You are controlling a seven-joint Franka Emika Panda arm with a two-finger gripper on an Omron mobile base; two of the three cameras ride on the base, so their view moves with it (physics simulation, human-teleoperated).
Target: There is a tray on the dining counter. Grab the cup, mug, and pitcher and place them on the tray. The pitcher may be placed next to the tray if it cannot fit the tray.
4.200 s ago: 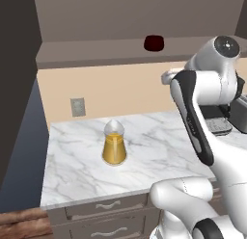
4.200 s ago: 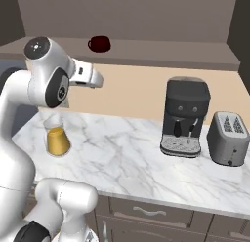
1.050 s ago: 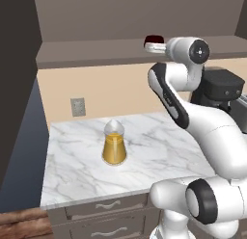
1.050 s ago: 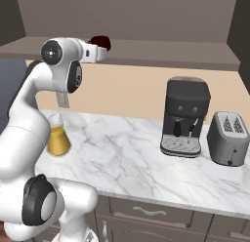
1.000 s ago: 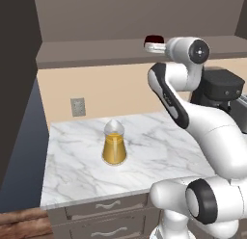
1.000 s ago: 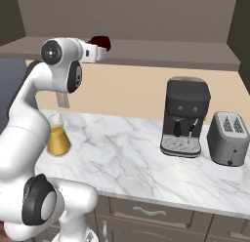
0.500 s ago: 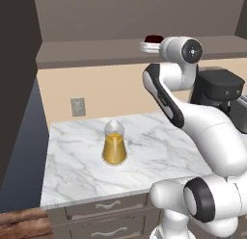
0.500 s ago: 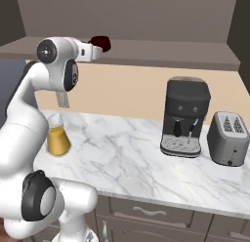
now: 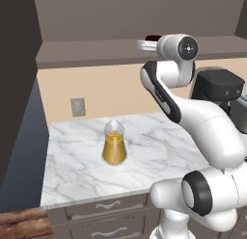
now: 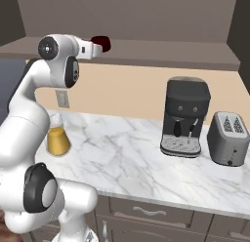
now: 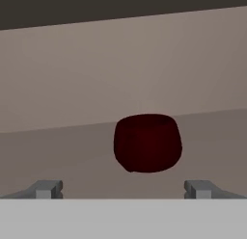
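Item: claw [image 11: 123, 189]; state: spread wide, pinching nothing; two fingertips [image 11: 46, 189] low in the hand view, one each side, level with each other; in the left base view the hand sits at shelf height, just beside the dark shape at the shelf's edge.

Item: mug [image 11: 147, 142]; count: one; dark maroon, squat, upright on the brown shelf [image 9: 96, 50] above the worktop; straight ahead of me, between the lines of my two tips but beyond them, not touched; no handle shows from here, so I judge it lies behind or to a side I cannot see.

Step in hand, as I judge it: the approach to grasp the mug; to do it well, go straight forward and level until the body sits between the tips, keep clear of the shelf surface beneath, shift slightly toward the side where the mug sits off centre, close across the round body at mid height; then lift before drawing back, so the base does not drag on the shelf.

Item: pitcher [image 9: 115, 144]; count: one; amber, pale top, upright on the marble worktop [image 9: 144, 161] below, well apart from my hand.

Item: coffee machine [image 10: 184, 116]; count: one; on the worktop.

Item: toaster [image 10: 230, 138]; count: one; just beside the machine.
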